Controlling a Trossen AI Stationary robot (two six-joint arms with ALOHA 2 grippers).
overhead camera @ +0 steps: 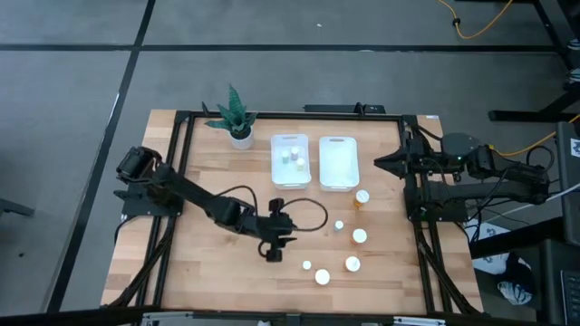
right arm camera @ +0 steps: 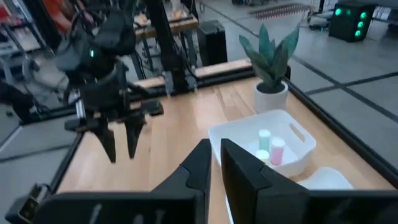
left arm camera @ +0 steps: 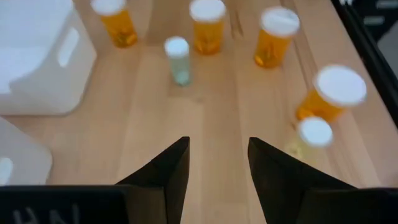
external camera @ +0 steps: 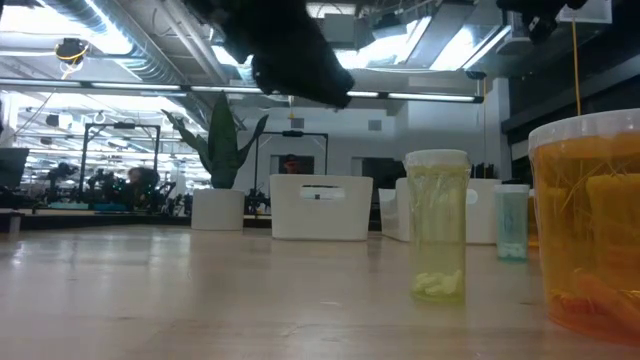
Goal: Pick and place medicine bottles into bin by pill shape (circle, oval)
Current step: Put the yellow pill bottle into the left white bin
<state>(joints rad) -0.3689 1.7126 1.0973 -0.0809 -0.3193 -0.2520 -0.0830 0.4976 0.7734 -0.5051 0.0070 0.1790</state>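
Standing upright, caps up, the medicine bottles (overhead camera: 360,235) wait — left end effector (overhead camera: 273,254) open, empty — right end effector (right arm camera: 214,163) nearly closed.

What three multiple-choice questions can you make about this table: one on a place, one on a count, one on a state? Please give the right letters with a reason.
1. Where does the plant stand?
A. Between the two bins
B. Beside the bin that holds bottles
C. Among the loose bottles

2. How many medicine bottles stand on the table outside the bins?
A. Three
B. Ten
C. Six

3. In what state is the left pincer?
A. Open and empty
B. Shut on an amber bottle
C. Shut on the plant

Answers: 1 B, as the high view shows the pot next to the filled bin's far corner; 2 C, as six white caps show on the bare wood; 3 A, as the left wrist view shows only wood between its fingers.
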